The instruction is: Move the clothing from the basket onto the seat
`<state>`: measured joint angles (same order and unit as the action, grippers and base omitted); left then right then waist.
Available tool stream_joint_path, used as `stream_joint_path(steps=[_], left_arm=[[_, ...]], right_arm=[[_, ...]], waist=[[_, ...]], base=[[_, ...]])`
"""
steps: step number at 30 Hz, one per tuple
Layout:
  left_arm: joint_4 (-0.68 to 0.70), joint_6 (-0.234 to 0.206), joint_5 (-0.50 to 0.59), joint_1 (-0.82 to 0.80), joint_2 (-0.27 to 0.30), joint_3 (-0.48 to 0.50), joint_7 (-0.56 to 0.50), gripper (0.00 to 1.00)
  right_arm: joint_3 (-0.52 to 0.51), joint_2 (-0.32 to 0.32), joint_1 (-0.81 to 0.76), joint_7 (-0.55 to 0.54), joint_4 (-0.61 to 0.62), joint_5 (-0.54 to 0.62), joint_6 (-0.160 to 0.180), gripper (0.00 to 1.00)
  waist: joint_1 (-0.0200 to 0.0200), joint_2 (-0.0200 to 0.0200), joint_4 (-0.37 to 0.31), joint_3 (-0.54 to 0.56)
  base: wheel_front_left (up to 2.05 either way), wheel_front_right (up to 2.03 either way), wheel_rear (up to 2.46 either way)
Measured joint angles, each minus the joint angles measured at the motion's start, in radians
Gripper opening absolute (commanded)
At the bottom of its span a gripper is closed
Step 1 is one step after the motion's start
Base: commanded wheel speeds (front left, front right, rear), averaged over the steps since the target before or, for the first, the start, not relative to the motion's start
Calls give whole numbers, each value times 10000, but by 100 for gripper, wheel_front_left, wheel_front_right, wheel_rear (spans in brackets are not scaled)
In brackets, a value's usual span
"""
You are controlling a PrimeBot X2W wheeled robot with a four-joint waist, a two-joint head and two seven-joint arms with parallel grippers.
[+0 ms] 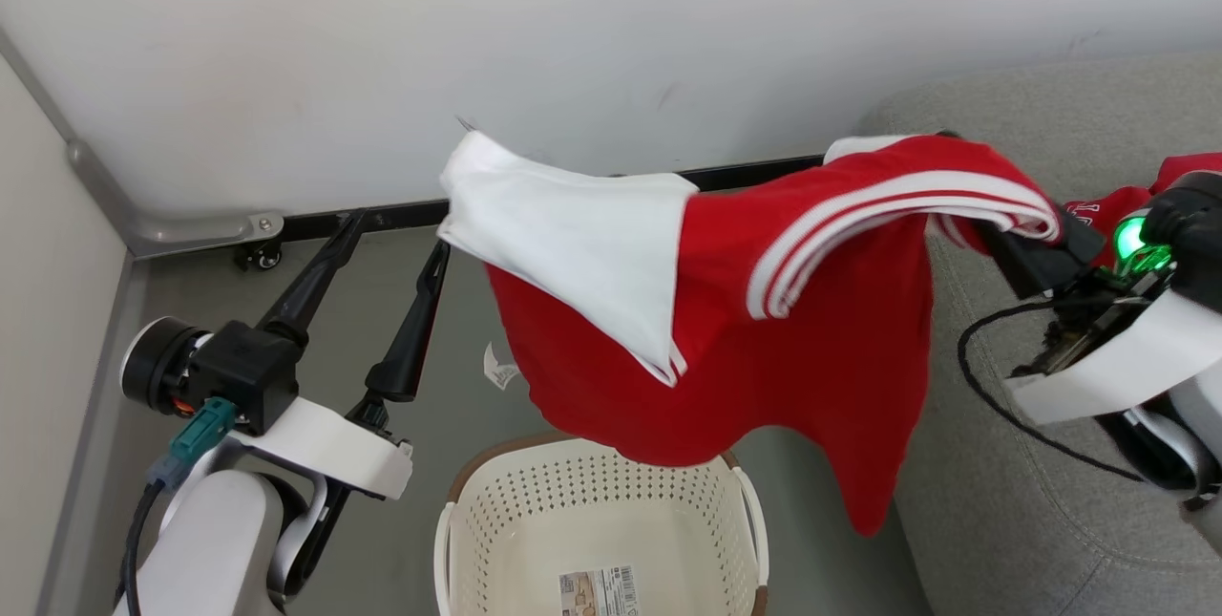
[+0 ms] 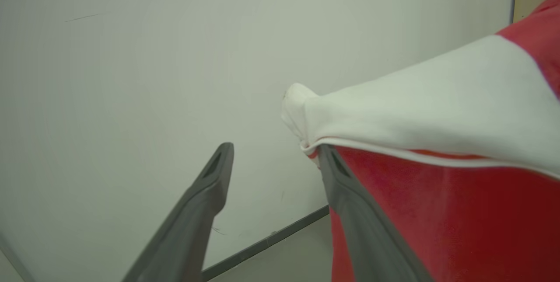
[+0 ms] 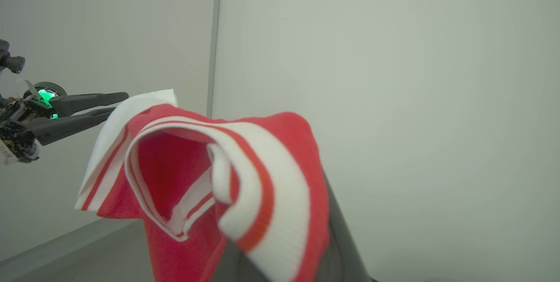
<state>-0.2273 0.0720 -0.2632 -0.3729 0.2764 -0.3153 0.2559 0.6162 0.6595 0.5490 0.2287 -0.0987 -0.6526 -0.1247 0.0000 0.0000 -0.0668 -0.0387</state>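
Observation:
A red piece of clothing (image 1: 764,329) with white striped trim and a white panel hangs in the air above the basket (image 1: 592,511), stretched out sideways. My right gripper (image 1: 1017,248) is shut on its striped edge (image 3: 262,194), which drapes over the fingers. My left gripper (image 1: 396,234) stands open beside the white corner (image 2: 302,107); that corner rests against one finger (image 2: 350,199) and nothing is between the jaws. The left gripper (image 3: 118,105) also shows in the right wrist view. The cream perforated basket holds no clothes. A second red garment (image 1: 1107,201) lies on the grey seat (image 1: 1031,501).
A pale wall (image 1: 573,43) with a dark baseboard stands close behind. A metal rail and a small caster (image 1: 258,253) sit at the left wall's foot. A paper label (image 1: 597,592) lies in the basket's bottom. Grey floor (image 1: 449,406) runs between basket and wall.

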Motion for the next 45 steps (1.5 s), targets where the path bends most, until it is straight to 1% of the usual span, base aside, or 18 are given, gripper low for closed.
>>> stream_joint_path(steps=[6, 12, 14, 19, 27, 34, 38, 45], left_arm=[[0, 0, -167, 165, 119, 259, 0, 100], [81, -25, -295, 457, 253, 662, 0, 100], [217, -98, -339, 457, 230, 731, 0, 100], [470, -102, -339, 456, 19, 759, 0, 100], [782, -92, -337, 454, -295, 646, 0, 100], [961, -88, -337, 455, -543, 577, 0, 100], [1032, -44, -332, 455, -616, 550, 0, 100], [1118, -46, -311, 503, -635, 635, 0, 100]], right_arm=[[-1379, -2, -368, 102, -19, 6, 2, 0], [-2171, 15, -1106, 102, 242, 86, 0, 0], [-2422, 17, -1344, 102, 357, 259, 0, 0], [-3080, -46, -2040, 104, 673, 506, 0, 0], [-4102, -468, -3255, 100, 1214, 941, 2, 0], [-4819, -1018, -4161, -12, 1833, 1197, 2, 0], [-5091, -1269, -4626, -121, 2253, 1413, 2, 0], [-5231, -1626, -5166, -447, 2907, 1620, 2, 0]], waist=[[0, 0, -144, 24], [0, 0, -346, 95], [0, 0, -427, 124], [0, 0, -672, 200], [0, 0, -1190, 316], [0, 0, -1749, 396], [0, 1, -2087, 434], [0, 0, -2657, 490]], base=[[0, 0, 0], [0, 0, 0], [0, 0, 0], [0, 0, 0], [0, 0, 0], [0, 0, 0], [0, 0, 0], [0, 0, 0]])
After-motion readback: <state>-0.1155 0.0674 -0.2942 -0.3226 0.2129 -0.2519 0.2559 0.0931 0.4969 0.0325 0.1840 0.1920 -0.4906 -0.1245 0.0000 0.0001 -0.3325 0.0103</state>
